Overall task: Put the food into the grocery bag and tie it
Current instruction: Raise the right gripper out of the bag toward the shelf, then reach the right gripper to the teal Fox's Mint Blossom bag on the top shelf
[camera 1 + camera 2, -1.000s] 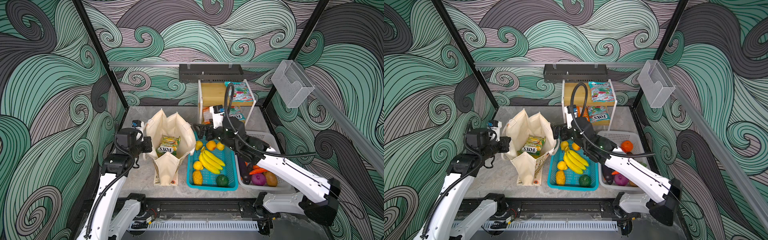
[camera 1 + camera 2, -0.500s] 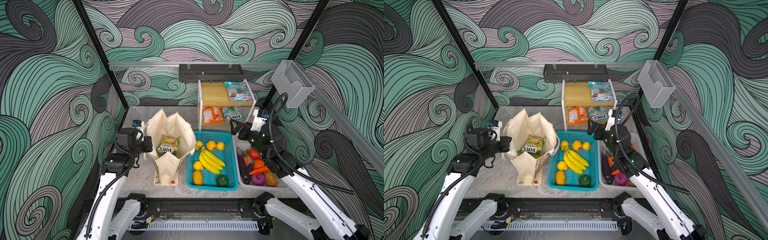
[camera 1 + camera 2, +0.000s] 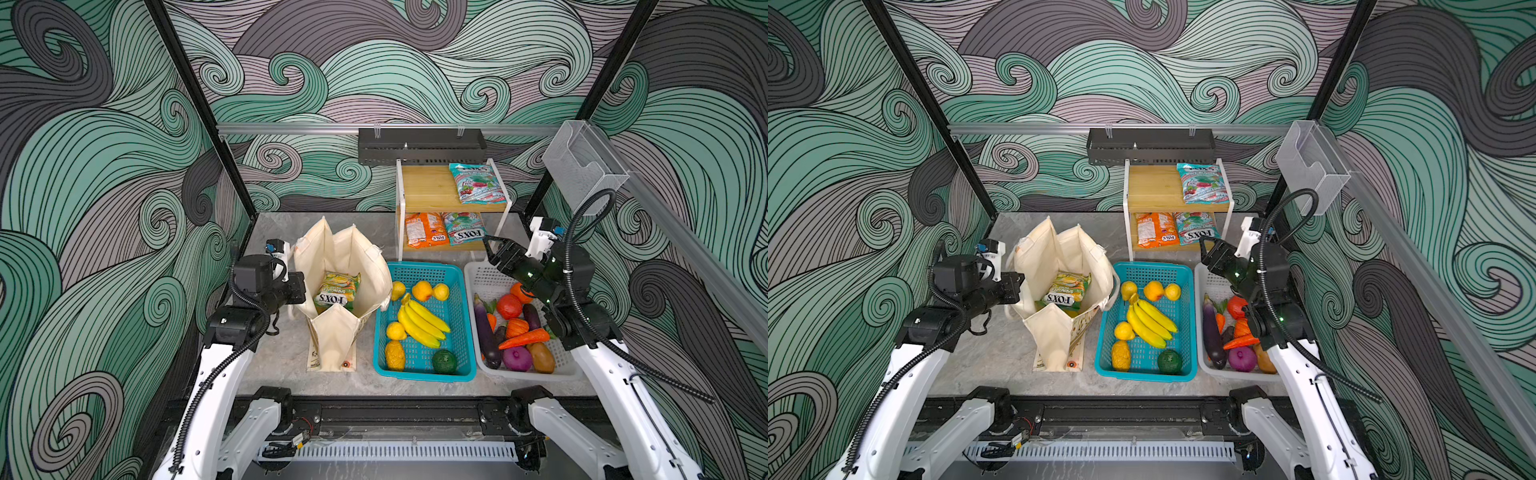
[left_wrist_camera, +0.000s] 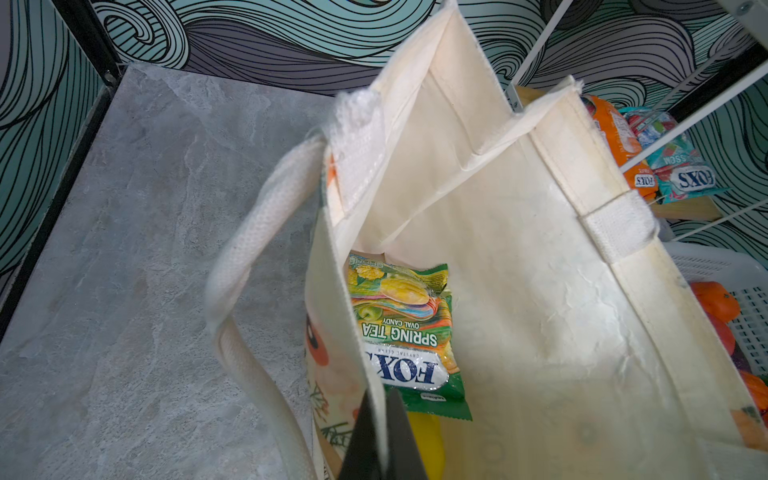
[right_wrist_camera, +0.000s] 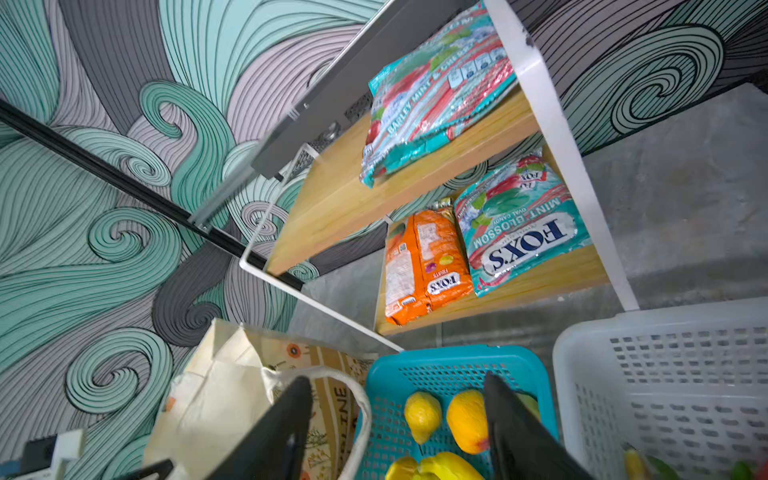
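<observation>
Once it left the grocery bag (image 3: 340, 253), right gripper (image 3: 490, 249) near white basket (image 3: 488, 280).

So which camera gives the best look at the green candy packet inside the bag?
The left wrist view: the green packet sits close, its label readable. Both top views show it small inside the grocery bag. The right wrist view misses it.

In the left wrist view the left gripper (image 4: 380, 411) is cut off by the picture's edge, only two dark finger stubs clamping a wall of the grocery bag (image 4: 540, 311), and a yellow thing (image 4: 428, 444) lies mostly buried under the green FOX'S packet (image 4: 399, 332). In both top views the right arm (image 3: 544, 282) covers part of the white basket (image 3: 490, 276) and half of an orange vegetable (image 3: 517, 291).
</observation>
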Controlling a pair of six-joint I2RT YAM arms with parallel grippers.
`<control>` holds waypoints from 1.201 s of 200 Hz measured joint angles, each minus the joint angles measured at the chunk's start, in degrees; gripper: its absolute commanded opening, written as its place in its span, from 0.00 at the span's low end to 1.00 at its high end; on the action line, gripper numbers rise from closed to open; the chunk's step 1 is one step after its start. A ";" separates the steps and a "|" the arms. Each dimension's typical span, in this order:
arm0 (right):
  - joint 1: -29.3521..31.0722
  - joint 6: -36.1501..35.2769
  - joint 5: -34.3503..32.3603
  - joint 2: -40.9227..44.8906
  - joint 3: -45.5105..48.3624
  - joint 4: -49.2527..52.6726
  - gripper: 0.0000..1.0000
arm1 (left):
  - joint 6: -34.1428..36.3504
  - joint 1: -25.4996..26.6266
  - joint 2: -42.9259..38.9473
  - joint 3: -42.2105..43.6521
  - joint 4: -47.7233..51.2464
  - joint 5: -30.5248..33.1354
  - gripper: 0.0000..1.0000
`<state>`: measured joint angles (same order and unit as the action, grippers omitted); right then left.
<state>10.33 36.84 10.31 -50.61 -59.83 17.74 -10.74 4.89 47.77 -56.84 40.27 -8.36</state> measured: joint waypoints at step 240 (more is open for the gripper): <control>-1.36 6.05 3.21 -29.59 -23.93 1.31 0.47 | 0.00 -1.77 0.02 0.00 0.02 -0.57 0.00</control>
<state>8.97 42.89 13.52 -80.20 -83.77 19.05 -10.74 3.11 47.79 -56.84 40.29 -8.93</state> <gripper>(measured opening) 0.456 0.049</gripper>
